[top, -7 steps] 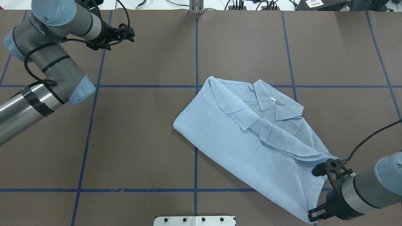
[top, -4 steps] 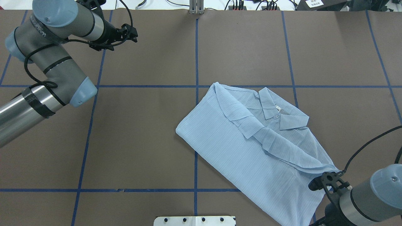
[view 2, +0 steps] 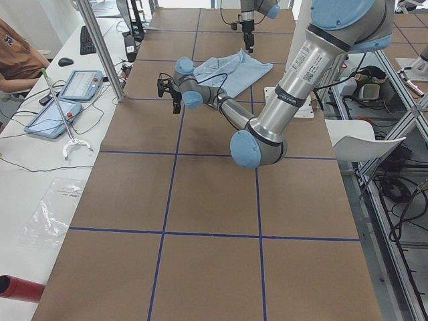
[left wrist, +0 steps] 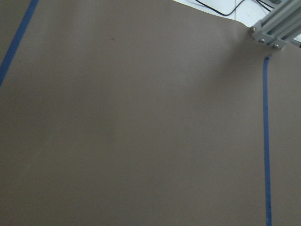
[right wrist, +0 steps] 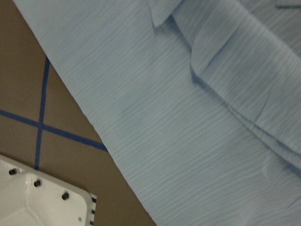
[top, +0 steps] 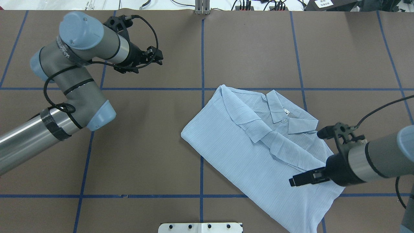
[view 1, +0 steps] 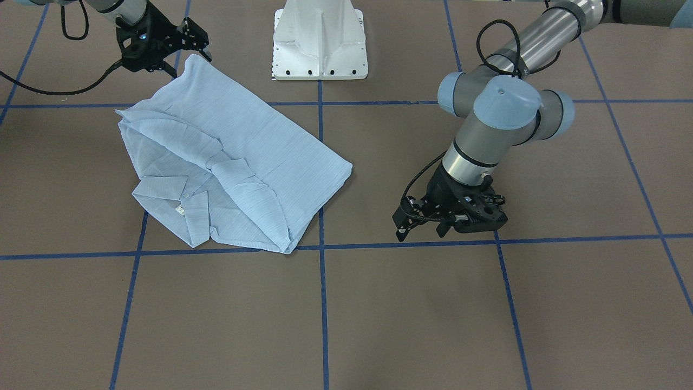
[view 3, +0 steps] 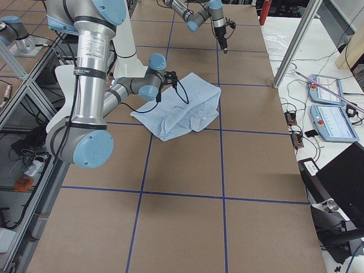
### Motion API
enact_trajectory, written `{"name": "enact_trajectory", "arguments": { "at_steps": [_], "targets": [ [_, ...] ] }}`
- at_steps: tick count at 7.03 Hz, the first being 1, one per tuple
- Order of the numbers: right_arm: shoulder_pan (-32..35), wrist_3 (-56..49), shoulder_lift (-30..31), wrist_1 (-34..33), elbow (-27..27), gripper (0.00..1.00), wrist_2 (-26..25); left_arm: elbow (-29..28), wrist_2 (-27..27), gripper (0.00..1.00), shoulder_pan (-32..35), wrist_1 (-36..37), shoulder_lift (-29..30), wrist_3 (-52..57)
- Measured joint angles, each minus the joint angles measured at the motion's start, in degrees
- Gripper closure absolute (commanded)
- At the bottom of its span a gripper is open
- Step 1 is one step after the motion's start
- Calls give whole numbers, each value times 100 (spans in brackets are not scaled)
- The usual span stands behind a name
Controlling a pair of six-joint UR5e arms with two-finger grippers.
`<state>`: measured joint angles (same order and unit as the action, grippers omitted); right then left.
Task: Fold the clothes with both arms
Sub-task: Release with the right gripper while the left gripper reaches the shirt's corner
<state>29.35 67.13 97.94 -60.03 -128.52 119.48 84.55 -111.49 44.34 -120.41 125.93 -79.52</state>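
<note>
Shirt (top: pixel 252 152) lies part-folded on the surface (top: pixel 145 145) in the overhead view, with the right gripper (top: pixel 305 158) poised toward its hem end, jaws spread wide and empty. In the front-facing view, the left gripper (view 1: pixel 422 232) hangs well apart from the cloth, jaws parted and holding nothing. The right wrist view shows fabric, table and the white pedestal base below, so this looks like a pause between folds, and next both grippers would need to pinch the hem corners.

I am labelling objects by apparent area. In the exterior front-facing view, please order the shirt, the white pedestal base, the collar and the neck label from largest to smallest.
1. shirt
2. white pedestal base, cut off by the top edge
3. collar
4. neck label
</note>
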Motion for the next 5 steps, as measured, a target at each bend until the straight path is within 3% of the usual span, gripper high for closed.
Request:
{"name": "enact_trajectory", "arguments": {
  "at_steps": [3, 5],
  "targets": [
    [1028, -9, -77, 0, -5, 0, 19, 35, 167, 0, -769, 11, 220, -1126],
    [1281, -7, -91, 0, 1, 0, 27, -1, 394, 1, -1062, 78, 284, -1462]
  ]
}}
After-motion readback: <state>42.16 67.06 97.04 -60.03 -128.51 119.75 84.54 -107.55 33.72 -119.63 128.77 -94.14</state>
